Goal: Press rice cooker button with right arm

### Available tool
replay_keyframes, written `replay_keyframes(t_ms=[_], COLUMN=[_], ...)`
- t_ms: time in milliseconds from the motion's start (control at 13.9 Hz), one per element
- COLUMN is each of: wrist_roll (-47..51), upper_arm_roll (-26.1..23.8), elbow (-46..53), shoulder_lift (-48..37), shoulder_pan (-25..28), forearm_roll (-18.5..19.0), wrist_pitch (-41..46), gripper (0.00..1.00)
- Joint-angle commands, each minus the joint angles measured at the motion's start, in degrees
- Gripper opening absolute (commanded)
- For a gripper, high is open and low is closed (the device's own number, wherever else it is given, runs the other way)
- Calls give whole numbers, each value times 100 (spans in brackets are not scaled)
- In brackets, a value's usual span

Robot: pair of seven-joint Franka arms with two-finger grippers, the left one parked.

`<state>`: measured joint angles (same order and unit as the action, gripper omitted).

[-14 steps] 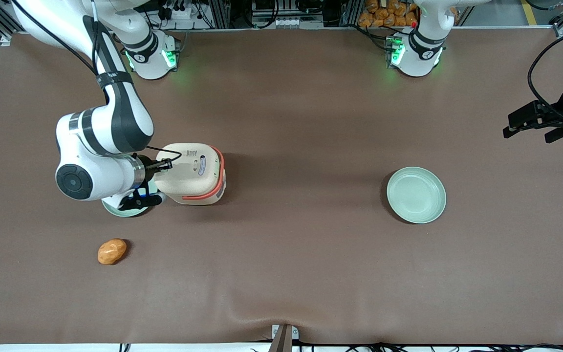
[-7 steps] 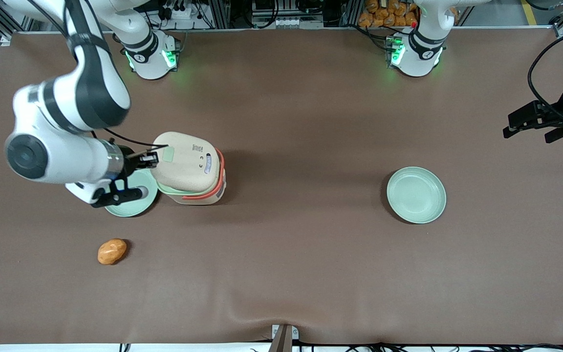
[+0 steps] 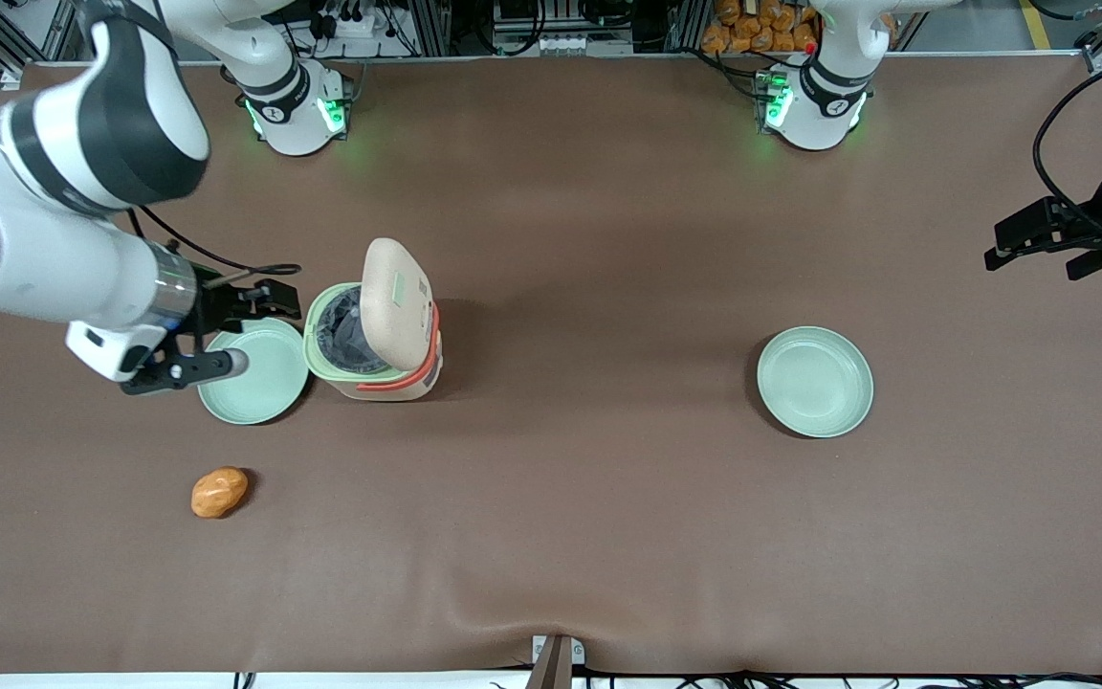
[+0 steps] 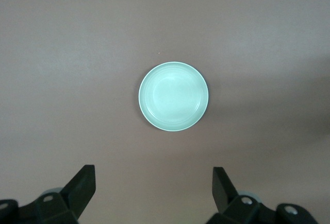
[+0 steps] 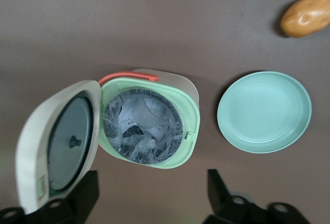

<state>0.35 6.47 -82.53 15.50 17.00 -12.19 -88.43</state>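
Observation:
The rice cooker (image 3: pixel 381 375) stands on the brown table with its cream lid (image 3: pixel 398 304) swung up and standing open. The pale green button (image 3: pixel 399 287) shows on the lid's outer face. The pale green inner rim (image 3: pixel 317 346) and the dark pot with crumpled plastic (image 3: pixel 345 330) are exposed. The right wrist view shows the open cooker (image 5: pixel 188 105) and the lid's inner side (image 5: pixel 62 136). The right arm's gripper (image 3: pixel 274 299) is open and empty, raised beside the cooker toward the working arm's end, apart from it. In the right wrist view the gripper (image 5: pixel 149 183) has its fingers wide apart.
A pale green plate (image 3: pixel 253 371) lies beside the cooker under the gripper and also shows in the right wrist view (image 5: pixel 264 112). A potato (image 3: pixel 219 492) lies nearer the front camera. A second pale green plate (image 3: pixel 814 381) lies toward the parked arm's end.
The lid went from shut to half raised to fully open. The gripper left the lid's button and moved up and away from the cooker.

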Motion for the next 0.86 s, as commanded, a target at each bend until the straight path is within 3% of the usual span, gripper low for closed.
replay_keyframes(t_ms=[0, 288, 504, 792], wrist_roll=[-26, -61, -61, -44], upper_arm_roll=[-58, -251, -120, -14], elbow=[0, 0, 53, 53], shoulder_lift=[-432, -969, -1137, -1259], shoulder_pan=[-249, -662, -794, -830], forearm_roll=[24, 234, 314, 972], wrist_pitch=[54, 72, 98, 404], gripper=[100, 100, 100, 100])
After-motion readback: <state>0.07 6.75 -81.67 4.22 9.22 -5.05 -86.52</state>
